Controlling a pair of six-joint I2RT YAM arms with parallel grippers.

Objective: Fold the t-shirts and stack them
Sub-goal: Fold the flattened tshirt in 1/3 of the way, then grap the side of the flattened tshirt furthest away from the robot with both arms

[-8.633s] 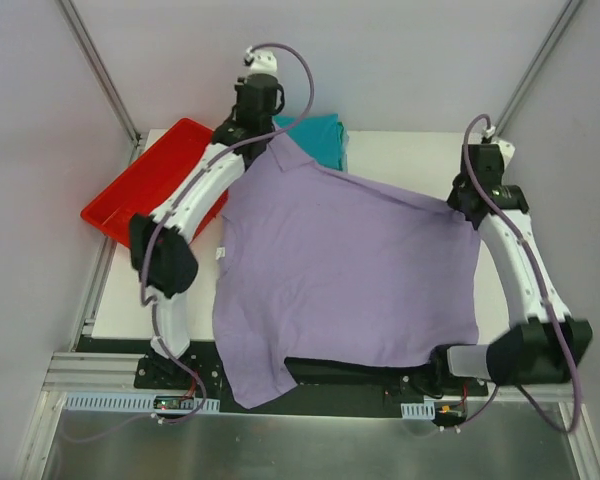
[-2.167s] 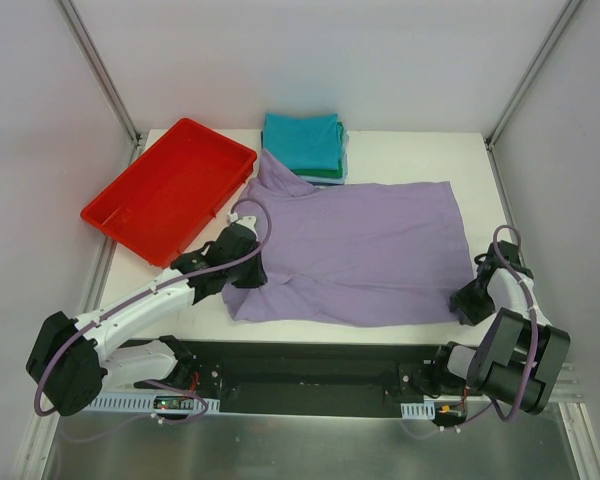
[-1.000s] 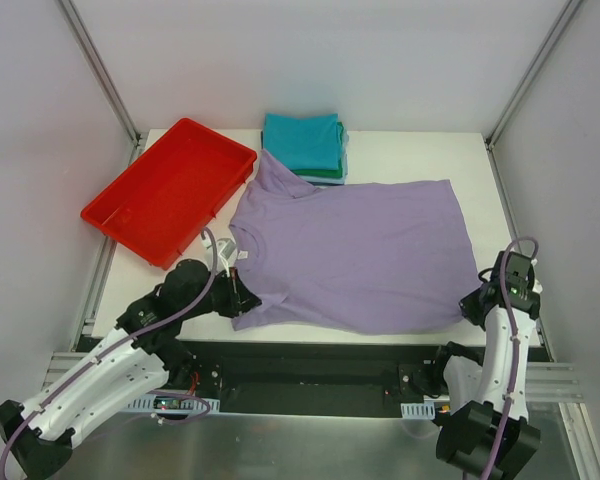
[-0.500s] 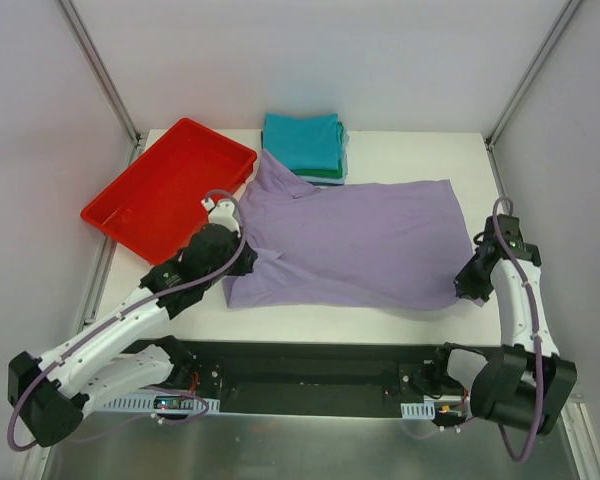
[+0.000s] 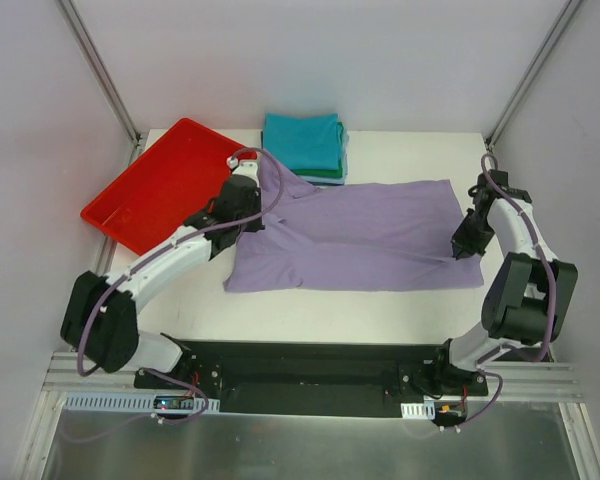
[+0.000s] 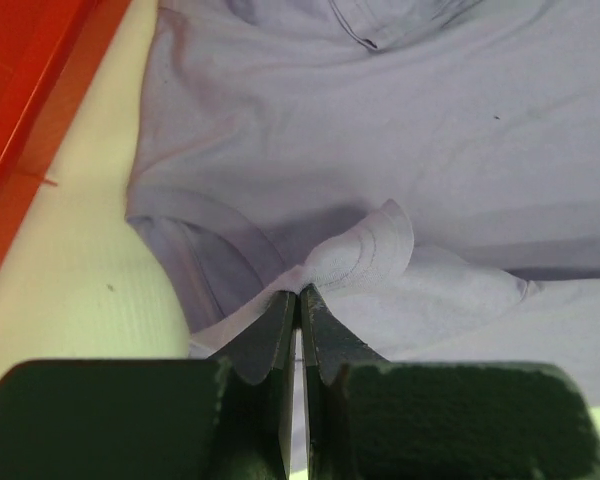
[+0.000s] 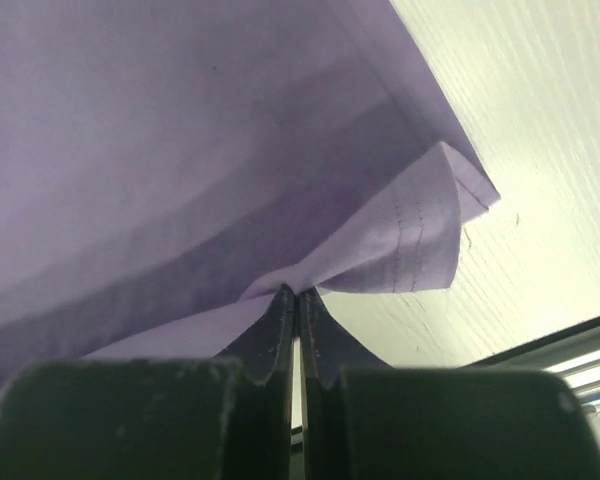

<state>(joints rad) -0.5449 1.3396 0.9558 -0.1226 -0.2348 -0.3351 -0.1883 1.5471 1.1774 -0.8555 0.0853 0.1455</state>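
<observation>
Lavender-purple cotton t-shirt [image 5: 350, 235] lies half doubled over on the white table [image 5: 410, 150], your left gripper [image 6: 300, 300] pinching a hemmed edge at its collar end and your right gripper [image 7: 297, 300] pinching a bottom-hem corner; next, I'd say, lay both down across the middle of the shirt, short of the far edge, and release together.

I am reaching both arms out over the white table [image 5: 400, 150]. My left gripper [image 5: 250, 212] is sitting on the left end of the lavender shirt [image 5: 360, 235], just beside the red tray [image 5: 145, 190]. My right gripper [image 5: 463, 247] is sitting on the shirt's right end, near the table's right edge. The shirt is lying between them as a long, flat band. Its far left part is running up to the near corner of the stack of folded tees [image 5: 302, 142], teal on top.
</observation>
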